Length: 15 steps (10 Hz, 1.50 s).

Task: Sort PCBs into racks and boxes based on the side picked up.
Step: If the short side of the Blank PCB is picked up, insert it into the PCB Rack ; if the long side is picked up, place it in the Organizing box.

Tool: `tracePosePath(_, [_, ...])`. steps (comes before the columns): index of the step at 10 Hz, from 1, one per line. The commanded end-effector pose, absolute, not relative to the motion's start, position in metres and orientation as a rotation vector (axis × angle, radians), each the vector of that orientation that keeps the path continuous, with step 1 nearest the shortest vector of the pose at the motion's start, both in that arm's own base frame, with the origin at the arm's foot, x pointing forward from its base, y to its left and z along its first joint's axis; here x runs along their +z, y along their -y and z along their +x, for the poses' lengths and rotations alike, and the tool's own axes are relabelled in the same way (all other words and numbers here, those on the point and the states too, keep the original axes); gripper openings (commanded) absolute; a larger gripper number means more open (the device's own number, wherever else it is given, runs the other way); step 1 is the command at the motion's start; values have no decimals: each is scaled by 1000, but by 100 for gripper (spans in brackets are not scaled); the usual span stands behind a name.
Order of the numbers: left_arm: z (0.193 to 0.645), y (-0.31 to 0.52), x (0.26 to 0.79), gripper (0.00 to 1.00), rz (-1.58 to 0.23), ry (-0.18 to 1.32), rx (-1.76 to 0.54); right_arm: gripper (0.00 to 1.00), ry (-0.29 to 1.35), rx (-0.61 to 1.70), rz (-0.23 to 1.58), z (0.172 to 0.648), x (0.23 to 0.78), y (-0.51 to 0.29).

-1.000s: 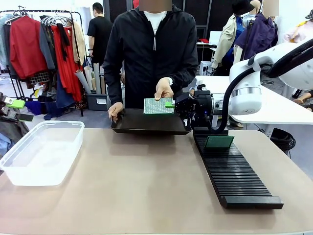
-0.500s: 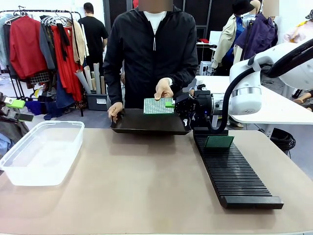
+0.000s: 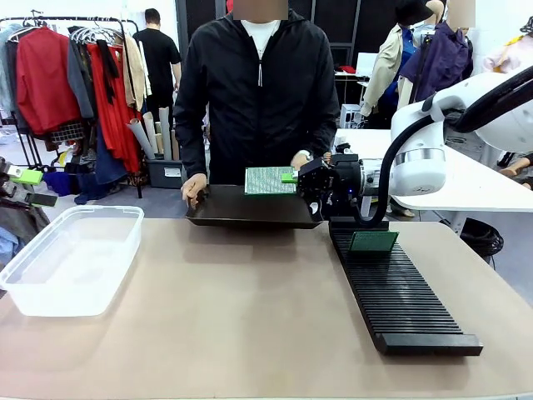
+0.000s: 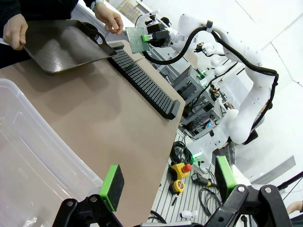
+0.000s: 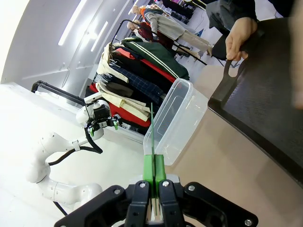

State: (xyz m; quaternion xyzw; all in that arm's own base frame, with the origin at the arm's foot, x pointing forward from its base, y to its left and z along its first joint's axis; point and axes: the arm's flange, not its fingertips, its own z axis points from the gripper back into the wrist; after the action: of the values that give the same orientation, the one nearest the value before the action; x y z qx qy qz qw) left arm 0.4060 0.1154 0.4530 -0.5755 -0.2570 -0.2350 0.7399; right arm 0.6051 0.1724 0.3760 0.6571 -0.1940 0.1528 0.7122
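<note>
- PCB [image 3: 268, 180] stands upright over the person's dark tray [image 3: 250, 215], pinched at one edge by the right gripper [image 3: 291, 177].
- Person's hand [image 3: 300, 157] is half hidden behind it.
- Left gripper [image 4: 168, 182] gapes wide by the clear tub [image 4: 28, 156].
- Second PCB [image 3: 372, 242] stands in the black rack [image 3: 400, 300].

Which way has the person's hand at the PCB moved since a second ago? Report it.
Yes. The hand has left the PCB's top edge and shifted toward picture right, behind the right gripper, whose jaws clamp the board.
</note>
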Motion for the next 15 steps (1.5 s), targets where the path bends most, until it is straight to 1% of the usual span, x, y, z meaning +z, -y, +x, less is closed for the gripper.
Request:
tracePosePath(1, [406, -116, 455, 100, -1264, 568, -519, 0, 439, 348, 1456, 605, 377, -174])
tracePosePath(2, [406, -116, 455, 100, -1264, 568, -519, 0, 430, 339, 1457, 605, 376, -172])
tracePosePath(3, [406, -116, 455, 100, -1264, 568, -519, 0, 437, 390, 1487, 595, 382, -163])
tracePosePath(5, [406, -116, 455, 100, -1264, 568, -519, 0, 405, 410, 1579, 576, 396, -148])
tracePosePath(8, [406, -116, 455, 100, -1264, 568, -519, 0, 399, 457, 1570, 542, 412, -110])
tracePosePath(12, [406, -116, 455, 100, -1264, 568, -519, 0, 544, 523, 1507, 507, 426, -34])
tracePosePath(15, [406, -116, 455, 100, -1264, 568, -519, 0, 677, 630, 1493, 482, 419, 29])
